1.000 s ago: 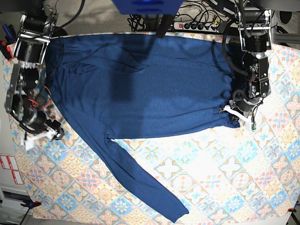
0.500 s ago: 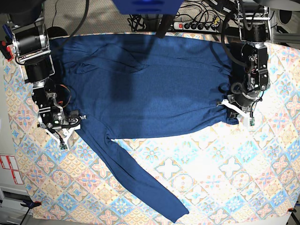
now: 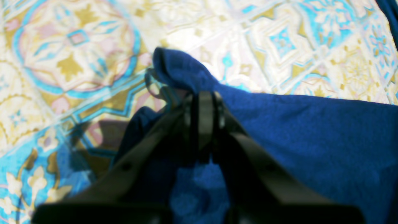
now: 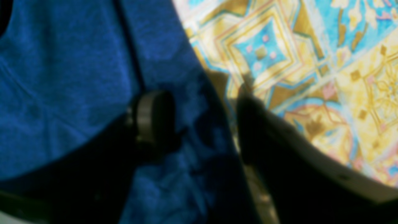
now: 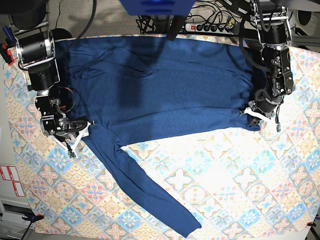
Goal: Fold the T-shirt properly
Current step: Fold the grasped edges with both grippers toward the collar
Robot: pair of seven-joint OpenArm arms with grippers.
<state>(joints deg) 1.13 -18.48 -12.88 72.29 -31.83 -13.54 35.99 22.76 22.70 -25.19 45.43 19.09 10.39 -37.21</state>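
1. Left wrist view: the left gripper (image 3: 202, 102) is seen with jaws pressed together, pinching a bunched fold of the T-shirt (image 3: 311, 130). The pinched corner is lifted slightly off the patterned cloth (image 3: 77, 53); more navy fabric is spread to the right. No writing or brand is readable.

2. Right wrist view: the right gripper (image 4: 199, 124) is shown with jaws spread. One fingertip (image 4: 152, 118) is set over the T-shirt (image 4: 62, 77), the other over the patterned cloth (image 4: 311, 46), with the shirt's edge running between them. Whether the tips touch the fabric cannot be told; the view is blurred. No text is visible.

3. Base view: the T-shirt (image 5: 160, 95) is laid flat across the upper part of the patterned cloth (image 5: 225, 185), with one long sleeve trailing down toward the lower centre. The left gripper (image 5: 260, 116) is at the shirt's right lower corner, the right gripper (image 5: 75, 137) at the left edge where the sleeve begins. White labels with red marks (image 5: 11, 180) are seen at the left border; their writing is too small to read.

4. Against half a second ago: the shirt's right lower corner has been drawn slightly further right and up by the left gripper. The right gripper has been lowered.
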